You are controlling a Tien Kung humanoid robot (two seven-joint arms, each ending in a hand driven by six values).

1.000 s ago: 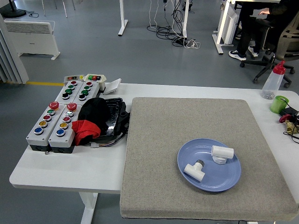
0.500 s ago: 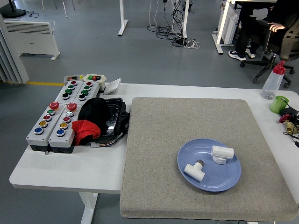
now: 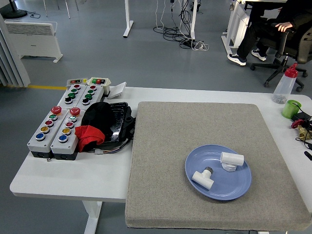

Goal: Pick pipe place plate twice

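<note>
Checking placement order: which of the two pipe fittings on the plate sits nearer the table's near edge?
The T-shaped fitting on the left part of the blue plate. The other white fitting lies farther back and to the right, near the plate's far rim.

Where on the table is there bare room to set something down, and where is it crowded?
Most of the grey mat is bare: everything left of and behind the blue plate, which holds two white pipe fittings. The white table strip in front of the button boxes is free too. The left side and the far right edge by the green cup are crowded.
</note>
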